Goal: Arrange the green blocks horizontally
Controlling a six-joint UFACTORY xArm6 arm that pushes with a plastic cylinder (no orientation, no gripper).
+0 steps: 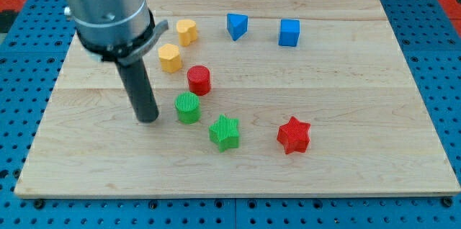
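Observation:
A green cylinder [188, 106] stands near the board's middle. A green star [225, 132] lies just to its lower right, a small gap between them. My tip [148, 119] moves low over the board just left of the green cylinder, a short gap away. The dark rod rises from it to the grey arm housing [106, 6] at the view's top left.
A red cylinder [199, 80] stands just above the green cylinder. A red star [294, 135] lies right of the green star. Two yellow blocks [170, 57] [186, 32] sit at upper left of centre. A blue wedge [236, 25] and blue cube [289, 32] sit near the top. The wooden board [360, 114] lies on a blue pegboard.

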